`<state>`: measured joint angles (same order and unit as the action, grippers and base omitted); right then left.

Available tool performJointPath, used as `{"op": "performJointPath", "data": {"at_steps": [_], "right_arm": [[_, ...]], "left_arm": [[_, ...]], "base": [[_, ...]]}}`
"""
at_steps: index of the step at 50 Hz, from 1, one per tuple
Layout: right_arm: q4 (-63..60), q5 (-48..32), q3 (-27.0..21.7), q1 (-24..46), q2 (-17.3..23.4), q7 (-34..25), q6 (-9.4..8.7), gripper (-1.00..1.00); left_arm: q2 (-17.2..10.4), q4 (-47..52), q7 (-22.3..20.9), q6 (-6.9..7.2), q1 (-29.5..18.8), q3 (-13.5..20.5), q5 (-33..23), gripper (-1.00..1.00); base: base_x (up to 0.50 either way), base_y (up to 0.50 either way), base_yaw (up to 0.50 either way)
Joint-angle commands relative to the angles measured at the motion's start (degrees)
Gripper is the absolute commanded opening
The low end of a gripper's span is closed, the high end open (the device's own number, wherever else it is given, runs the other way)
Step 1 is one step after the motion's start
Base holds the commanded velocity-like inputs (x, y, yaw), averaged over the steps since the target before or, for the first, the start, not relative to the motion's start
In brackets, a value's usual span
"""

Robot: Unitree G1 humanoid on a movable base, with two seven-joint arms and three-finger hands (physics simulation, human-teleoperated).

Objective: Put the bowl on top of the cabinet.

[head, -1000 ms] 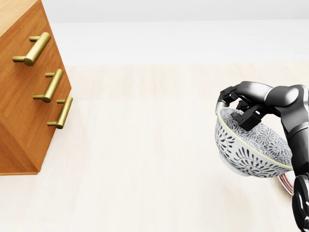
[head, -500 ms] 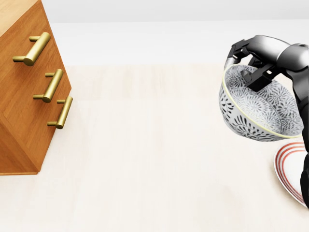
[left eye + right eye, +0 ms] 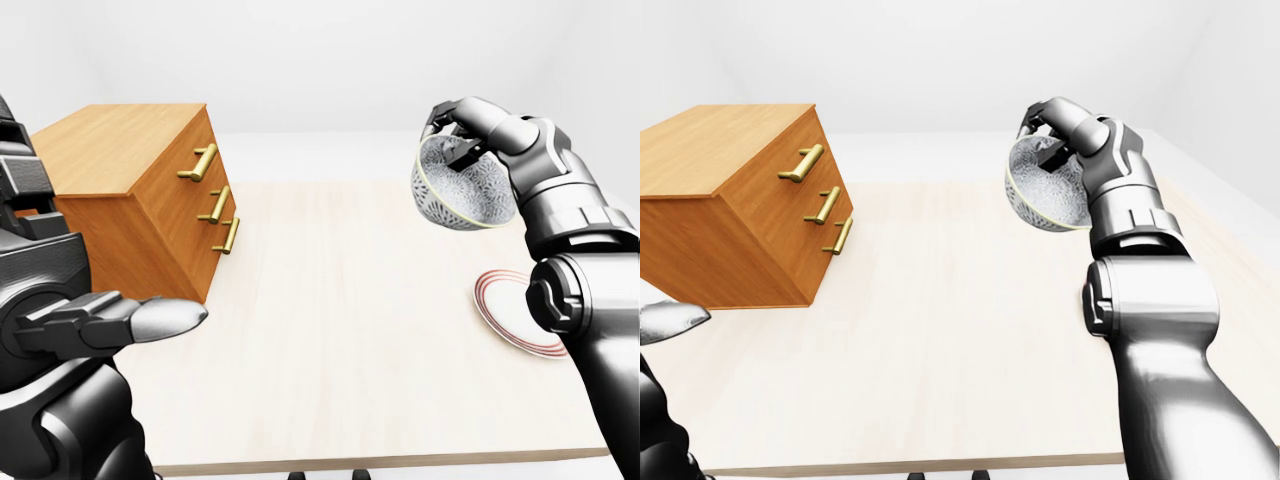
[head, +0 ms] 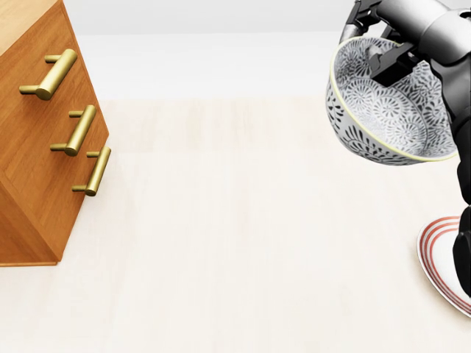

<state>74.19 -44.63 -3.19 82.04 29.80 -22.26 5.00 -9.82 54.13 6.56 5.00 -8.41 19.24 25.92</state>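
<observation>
High at two o'clock in the left-eye view, the bowl (image 4: 383,110) hangs in the air over the tabletop (image 3: 350,330). The right robot hand (image 3: 460,125) grips it at the rim, with fingers hooked over the edge and into the inside. It is tipped steeply, its mouth turned toward two o'clock. The left robot hand (image 3: 110,325) sits low at eight o'clock with its fingers spread, holding nothing.

The cabinet (image 3: 130,200) stands at ten o'clock, well apart from the bowl, with bare tabletop between them.

The main risk is probably the grip. A hold on one part of the rim, with the bowl this tilted, could let it swing or slip out during the crossing. If the bowl is carried too low, its base could strike the cabinet's top edge. If it is let go while tilted, it could rock or roll off the top.

Counted:
- one bowl
- one cabinet with three brass handles (image 4: 51,73)
- one red-ringed plate (image 3: 515,315) at four o'clock, lying below the bowl
- two robot hands
</observation>
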Motion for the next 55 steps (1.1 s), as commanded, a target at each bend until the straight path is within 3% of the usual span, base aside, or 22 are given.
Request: {"op": "performJointPath", "data": {"at_steps": [1, 15, 25, 28, 30, 32, 34, 37, 39, 42, 47, 49, 50, 53, 55], "right_arm": [[-1.01, 1.95, -0.82, 1.94, -0.70, 0.13, 0.00, -1.00], [-1.93, -0.71, 0.74, 3.16, -2.12, 0.27, 0.00, -1.00], [-2.70, -0.90, 0.69, 4.45, -4.11, -1.99, 0.00, -1.00], [-2.87, -0.91, 0.93, 4.43, -4.56, -1.97, 0.00, -1.00], [-2.87, -0.79, 0.95, 4.25, -4.74, -1.92, 0.00, -1.00], [-2.93, -0.76, 1.01, 4.14, -4.84, -1.96, 0.00, -1.00], [-2.97, -0.81, 1.16, 4.09, -5.09, -2.12, 0.00, -1.00], [-2.74, -0.89, 1.33, 4.13, -5.48, -2.53, 0.00, -1.00], [-2.20, -1.17, 1.54, 4.25, -5.94, -2.61, 0.00, -1.00], [-1.70, -1.74, 1.82, 4.14, -6.52, -2.18, 0.00, -1.00], [-0.75, -2.70, 2.01, 4.39, -7.18, -1.40, 0.00, -1.00], [-0.20, -5.08, 3.17, 4.81, -7.21, 1.32, 0.00, -1.00], [-0.06, -5.26, 2.90, 4.97, -7.34, 1.63, 0.00, -1.00], [-0.08, -6.15, 2.76, 4.90, -7.96, 4.20, 0.00, -1.00], [0.00, -7.97, 3.57, 4.83, -8.12, 6.23, 0.00, -1.00]], "left_arm": [[0.31, 0.41, -0.11, 0.00, -0.09, -0.53, -0.34, 1.00], [0.08, -0.11, -0.07, 0.00, -0.63, -0.62, -0.41, 1.00], [0.70, 0.67, -0.41, 0.00, -1.29, -3.65, -2.15, 1.00], [-0.58, -0.51, -3.02, 0.00, -1.51, -8.70, -6.93, 1.00], [-0.71, -2.94, -5.28, 0.00, -1.81, -14.29, -14.85, 1.00], [1.15, -2.21, -6.18, 0.00, -3.33, -14.72, -15.95, 1.00], [0.78, -2.04, -7.71, 0.00, -4.80, -18.21, -21.34, 1.00], [2.45, -1.98, -10.35, 0.00, -5.91, -21.29, -26.06, 1.00], [2.26, -6.14, -11.95, 0.00, -5.70, -25.12, -33.20, 1.00], [3.61, -12.07, -14.87, 0.00, -4.88, -26.65, -39.84, 1.00], [6.28, -20.00, -17.62, 0.00, -4.73, -25.31, -45.45, 1.00], [6.60, -24.38, -17.38, -4.06, -4.13, -25.37, -47.67, 1.00], [7.15, -25.39, -17.49, -5.02, -3.90, -25.07, -47.86, 1.00], [7.86, -27.84, -17.80, -6.88, -3.70, -23.90, -48.19, 1.00], [8.29, -28.26, -18.27, -6.83, -3.48, -23.42, -48.01, 1.00]], "base": [[0.00, 0.00, 0.00], [0.00, 0.00, 0.00], [0.00, 0.00, 0.00], [0.00, 0.00, 0.00], [0.00, 0.00, 0.00], [0.00, 0.00, 0.00], [0.00, 0.00, 0.00], [0.00, 0.00, 0.00], [0.00, 0.00, 0.00], [0.00, 0.00, 0.00], [0.00, 0.00, 0.00], [0.00, 0.00, 0.00], [0.00, 0.00, 0.00], [0.00, 0.00, 0.00], [0.00, 0.00, 0.00]]}}
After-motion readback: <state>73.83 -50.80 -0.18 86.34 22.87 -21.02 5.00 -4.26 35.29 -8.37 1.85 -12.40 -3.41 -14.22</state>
